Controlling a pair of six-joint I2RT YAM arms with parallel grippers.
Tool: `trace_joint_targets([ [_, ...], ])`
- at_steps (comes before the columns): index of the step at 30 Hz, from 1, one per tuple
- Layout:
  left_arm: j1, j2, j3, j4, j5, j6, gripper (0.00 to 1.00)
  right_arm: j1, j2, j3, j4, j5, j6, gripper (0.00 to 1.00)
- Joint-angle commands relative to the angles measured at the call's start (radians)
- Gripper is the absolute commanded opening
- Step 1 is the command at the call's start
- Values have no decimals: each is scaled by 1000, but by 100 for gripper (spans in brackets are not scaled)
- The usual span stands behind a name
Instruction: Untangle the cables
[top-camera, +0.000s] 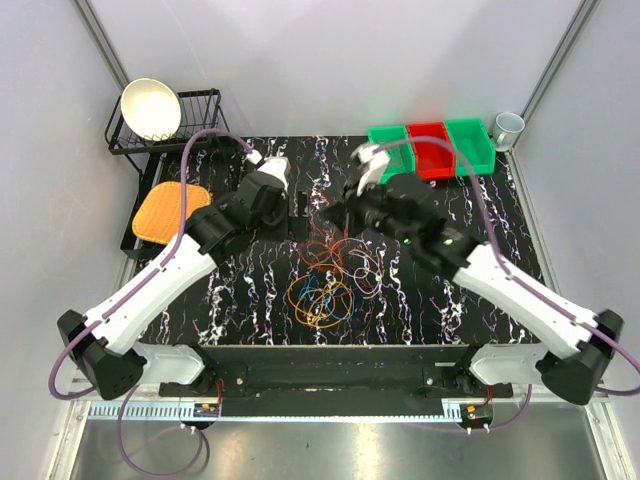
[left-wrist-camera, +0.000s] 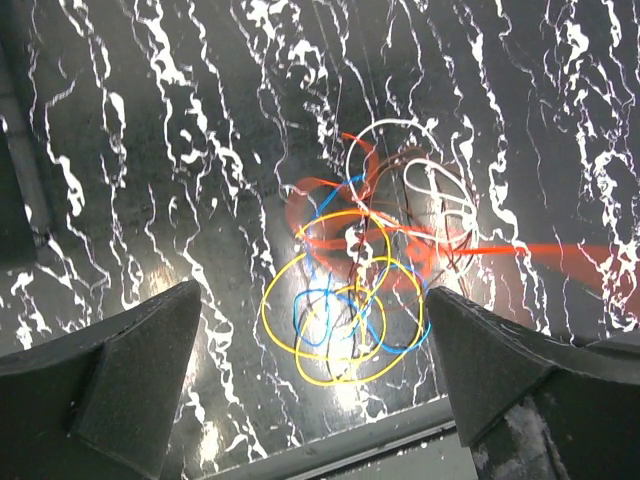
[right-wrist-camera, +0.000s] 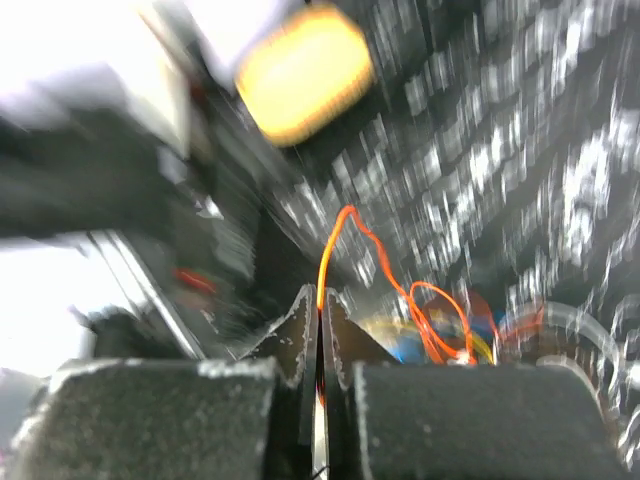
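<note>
The cables (top-camera: 325, 285) lie as a tangle of thin orange, yellow, blue and white loops in the middle of the black marbled table (top-camera: 250, 300). My left gripper (top-camera: 300, 208) hovers above the tangle's far side. In the left wrist view it (left-wrist-camera: 315, 400) stands open, with nothing between its fingers (left-wrist-camera: 120, 380), and yellow loops (left-wrist-camera: 330, 320) lie on the table below. My right gripper (top-camera: 333, 215) is close beside it. In the blurred right wrist view its jaws (right-wrist-camera: 322, 297) are shut on an orange cable (right-wrist-camera: 400, 280) that rises from the pile.
A wire dish rack (top-camera: 200, 120) holding a white bowl (top-camera: 150, 108) stands at the back left, with an orange pad (top-camera: 165, 210) in front of it. Green and red bins (top-camera: 430, 148) and a mug (top-camera: 507, 127) sit at the back right.
</note>
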Motion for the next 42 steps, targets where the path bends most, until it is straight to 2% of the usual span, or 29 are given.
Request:
trace_joint_targets([
  [1, 6, -80, -72, 64, 42, -36, 99, 10, -42, 185, -107, 20, 10, 0],
  [6, 3, -134, -172, 132, 137, -75, 99, 10, -35, 374, -118, 22, 5, 0],
  [10, 4, -169, -230, 139, 150, -86, 99, 10, -1, 543, -129, 30, -25, 0],
  [16, 3, -200, -256, 124, 145, -75, 98, 10, 62, 684, -163, 85, -107, 0],
  [26, 4, -229, -217, -37, 35, -12, 98, 5, 145, 822, -192, 361, -271, 0],
  [30, 3, -264, -195, -103, -46, 19, 99, -59, 211, 893, -256, 366, -294, 0],
  [34, 3, -313, -229, -118, -111, 33, 99, -303, 364, 1091, -399, 212, -187, 0],
  [40, 3, -392, -338, -74, -175, 46, 99, -437, 586, 1398, -505, 214, -180, 0],
  [42, 4, -416, -385, -59, -195, 51, 99, -478, 626, 1446, -505, 231, -193, 0],
])
